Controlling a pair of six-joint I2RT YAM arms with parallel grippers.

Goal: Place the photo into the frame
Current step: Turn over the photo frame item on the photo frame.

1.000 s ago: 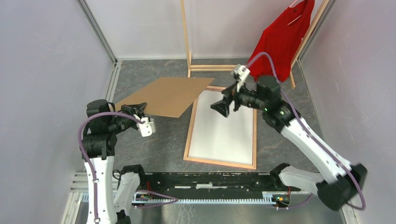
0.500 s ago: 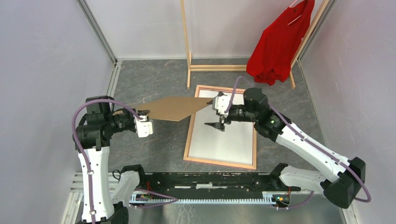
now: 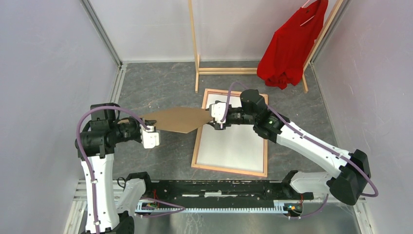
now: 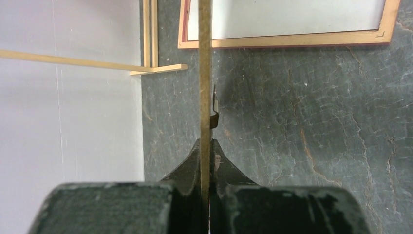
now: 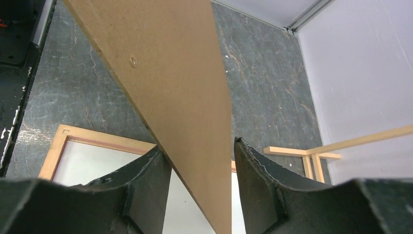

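Grey stone-look table, white walls. Frame is lying flat right of centre, wood edges up, with a white panel inside; can't tell if that's the photo. Left gripper is clamping one edge of the brown board, holding it tilted off the table. Right gripper is straddling the opposite corner, over the frame's top-left. Jaws apart, board sitting between them, not pinched.

No legible text or markings
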